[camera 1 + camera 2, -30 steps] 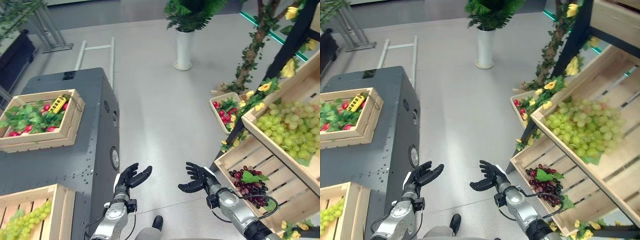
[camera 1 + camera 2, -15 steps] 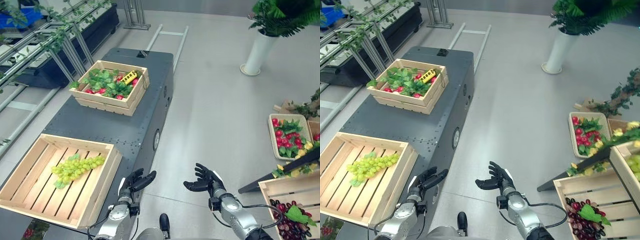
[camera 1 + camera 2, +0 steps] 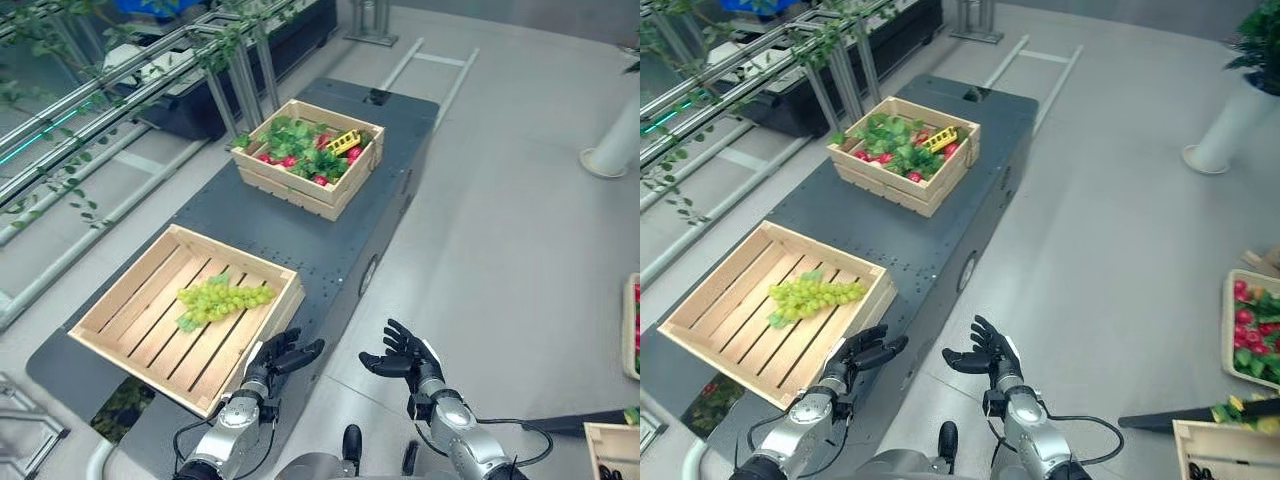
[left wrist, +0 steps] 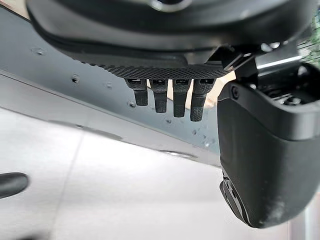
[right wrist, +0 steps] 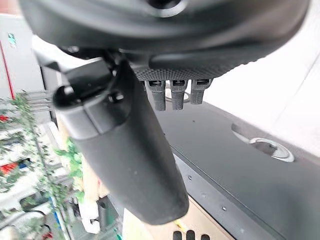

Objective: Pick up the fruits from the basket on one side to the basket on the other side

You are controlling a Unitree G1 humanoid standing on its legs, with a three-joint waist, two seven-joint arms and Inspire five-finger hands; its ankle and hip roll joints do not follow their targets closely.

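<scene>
In the left eye view a dark grey, riveted metal platform (image 3: 330, 230) runs from seven o'clock up to one o'clock, bearing two slatted crates of pale wood. The near crate (image 3: 120, 320), at nine o'clock, holds one bunch of green grapes (image 3: 222, 298) lying on its slats near its right wall. The far crate (image 3: 330, 195), at twelve o'clock, is packed with leafy greens, small red fruits (image 3: 287, 160) and a yellow piece whose print is too small to read. At six o'clock the left hand (image 3: 272, 357) and the right hand (image 3: 412, 362) hang palms facing, fingers spread and relaxed, holding nothing. The right eye view shows a tray of red fruits and leaves (image 3: 1252, 335) on the smooth grey floor at three o'clock. The left wrist view shows textured dark fingers (image 4: 160, 97) extended over the platform's edge. The right wrist view shows the smooth thumb (image 5: 130, 150) apart from straight fingers.
</scene>
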